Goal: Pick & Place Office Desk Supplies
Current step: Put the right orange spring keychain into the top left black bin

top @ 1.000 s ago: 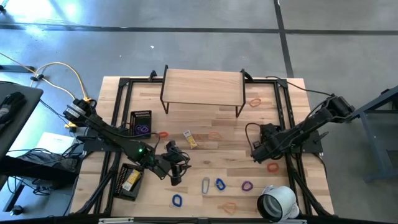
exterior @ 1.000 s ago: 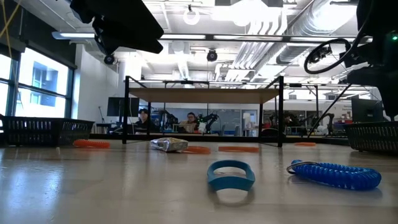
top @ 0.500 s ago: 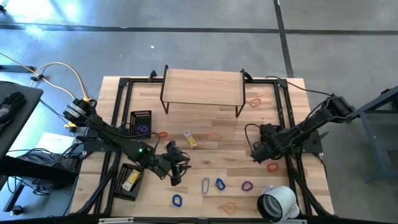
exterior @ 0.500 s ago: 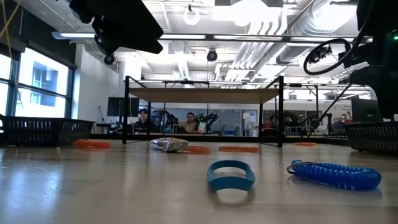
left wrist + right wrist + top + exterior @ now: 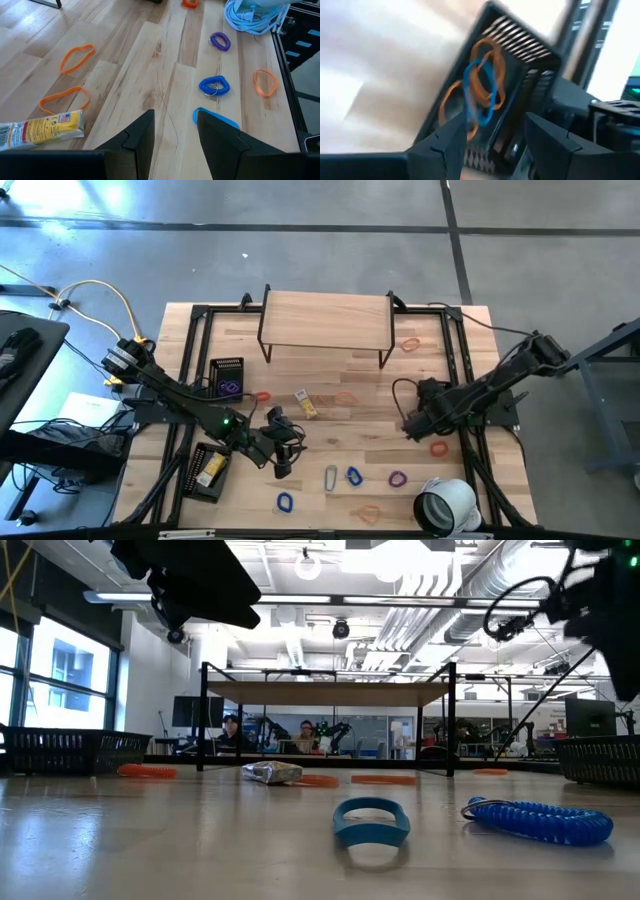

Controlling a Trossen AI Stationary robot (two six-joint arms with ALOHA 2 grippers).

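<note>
Small supplies lie spread on the wooden table [image 5: 330, 435]: a purple loop [image 5: 397, 478], blue loops [image 5: 354, 476] [image 5: 285, 502], a light-blue band [image 5: 331, 477], orange bands [image 5: 262, 395] [image 5: 438, 448] and a yellow-and-white packet [image 5: 307, 405]. My left gripper [image 5: 174, 135] hangs open above the table's near middle, the light-blue band [image 5: 212, 116] just past one finger. My right gripper [image 5: 495, 145] is open over a black mesh basket [image 5: 520, 55] at the table's right; orange bands [image 5: 487, 65] and a blue band [image 5: 480, 92] lie in it.
A raised wooden shelf [image 5: 326, 320] stands at the far middle. Two black mesh baskets [image 5: 227, 377] [image 5: 207, 470] sit at the left, one with a yellow packet in it. A large white tape roll [image 5: 445, 505] stands at the near right corner.
My right gripper has risen a little above its basket and rolled slightly. The left arm and the loose items on the table have stayed put.
</note>
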